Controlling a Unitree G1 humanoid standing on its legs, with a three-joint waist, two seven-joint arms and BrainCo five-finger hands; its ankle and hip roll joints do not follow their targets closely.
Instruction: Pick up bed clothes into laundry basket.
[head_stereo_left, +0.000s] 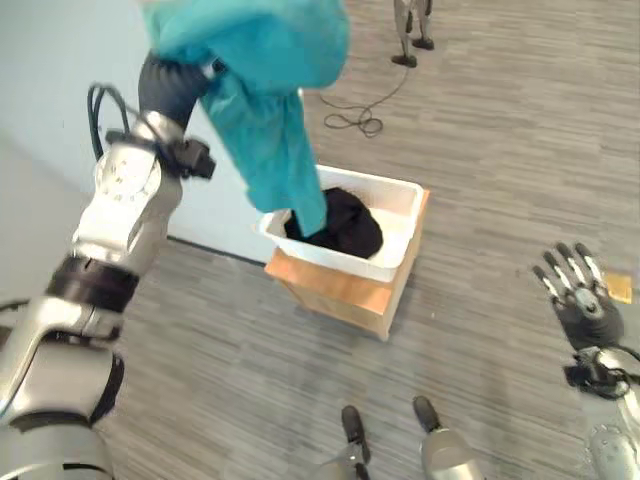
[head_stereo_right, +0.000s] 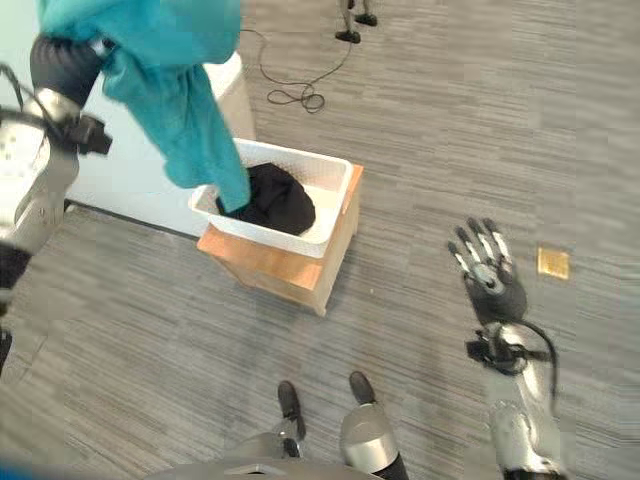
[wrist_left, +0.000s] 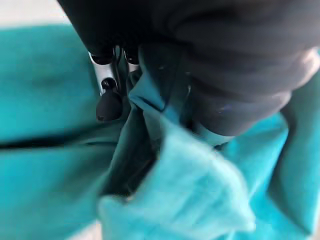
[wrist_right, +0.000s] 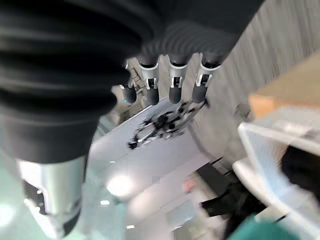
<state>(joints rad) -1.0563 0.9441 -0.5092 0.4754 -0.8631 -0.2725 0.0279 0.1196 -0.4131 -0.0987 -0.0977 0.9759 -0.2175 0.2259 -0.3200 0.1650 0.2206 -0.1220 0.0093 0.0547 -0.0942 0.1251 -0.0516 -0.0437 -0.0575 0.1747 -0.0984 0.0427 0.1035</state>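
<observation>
While our left arm is raised high at the upper left of the eye views, our left hand (wrist_left: 107, 102) is buried in a teal cloth (head_stereo_left: 265, 90). The left wrist view shows a dark fingertip and bits of silver finger curled into folds of that teal fabric, so we read it as clamped on the cloth. The cloth bunches at the top around the hand and hangs down in a long strip, its lower end dipping inside the laundry basket (head_stereo_left: 400, 200) and touching or just over a black garment (head_stereo_left: 350, 225) piled in there; contact we cannot tell for sure.

The basket is white, rectangular, sitting on top of a wooden box (head_stereo_left: 345, 290) that stands on the grey striped floor (head_stereo_left: 500, 120). A pale wall panel (head_stereo_left: 60, 80) runs behind our left arm.

Our right hand (head_stereo_right: 490, 270) shows low at the right side of the eye views, well apart from the basket, fingers spread straight, palm bare, holding nothing. The right wrist view shows its fingers in a row, extended. A small yellowish tile (head_stereo_right: 552, 263) lies on the floor just beside that hand. A black cable (head_stereo_left: 355, 115) loops on the floor beyond the basket.
</observation>
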